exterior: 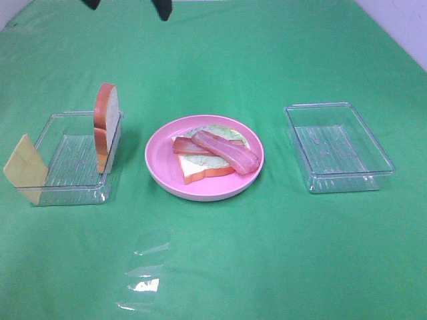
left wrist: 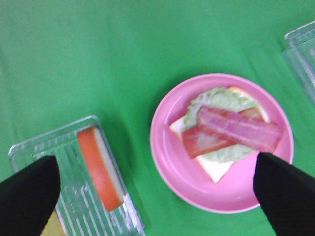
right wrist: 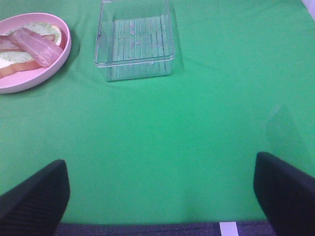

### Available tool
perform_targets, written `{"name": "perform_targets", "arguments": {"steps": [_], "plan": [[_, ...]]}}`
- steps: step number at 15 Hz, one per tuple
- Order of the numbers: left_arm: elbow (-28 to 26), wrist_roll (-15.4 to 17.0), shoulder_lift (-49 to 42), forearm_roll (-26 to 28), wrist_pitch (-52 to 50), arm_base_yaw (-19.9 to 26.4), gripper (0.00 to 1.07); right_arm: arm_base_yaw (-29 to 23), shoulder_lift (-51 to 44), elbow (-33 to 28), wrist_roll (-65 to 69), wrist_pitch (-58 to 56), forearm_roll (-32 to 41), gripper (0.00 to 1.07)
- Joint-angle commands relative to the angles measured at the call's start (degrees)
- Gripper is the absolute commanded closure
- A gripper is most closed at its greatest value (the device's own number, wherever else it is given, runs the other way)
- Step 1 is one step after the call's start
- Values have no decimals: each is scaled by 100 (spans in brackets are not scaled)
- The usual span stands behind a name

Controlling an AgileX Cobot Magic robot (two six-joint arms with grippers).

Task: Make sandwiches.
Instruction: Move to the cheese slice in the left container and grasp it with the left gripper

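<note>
Both sets of jaws stand open, empty. Risk: the upright bread slice (exterior: 105,123) tips during grasp — or the top bacon strip (exterior: 225,151) slides off when capped.

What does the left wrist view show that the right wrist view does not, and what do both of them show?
Only the left wrist view: the left tray with a bread slice standing on edge in it.
Only the right wrist view: the whole right tray, with nothing in it; the left wrist view catches just one corner.
Both: the pink plate holding the bottom bread, the lettuce and two bacon strips, though the right wrist view cuts part of the plate off.
</note>
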State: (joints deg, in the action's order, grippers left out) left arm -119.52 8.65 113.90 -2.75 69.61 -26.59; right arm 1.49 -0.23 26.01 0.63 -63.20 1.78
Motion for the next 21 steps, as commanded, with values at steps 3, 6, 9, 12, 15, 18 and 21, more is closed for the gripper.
{"name": "perform_targets", "arguments": {"steps": [3,6,9,12,15,18,21], "plan": [[1782,69,-888,11,596,825,6,6,-160,-11,-6,23,0,9],[2641,69,-991,52,579,1438,6,6,-160,-11,-6,23,0,9],[3123,103,-991,52,155,1753,6,6,-160,-11,-6,23,0,9],[3392,464,-980,23,-390,1765,6,6,-160,-11,-6,23,0,9],[3472,625,-613,11,-504,1765,7,6,-160,-11,-6,23,0,9],[3472,625,-223,23,-516,1765,8,6,-160,-11,-6,23,0,9],[3472,625,97,17,-539,1765,9,6,-160,-11,-6,23,0,9]]}}
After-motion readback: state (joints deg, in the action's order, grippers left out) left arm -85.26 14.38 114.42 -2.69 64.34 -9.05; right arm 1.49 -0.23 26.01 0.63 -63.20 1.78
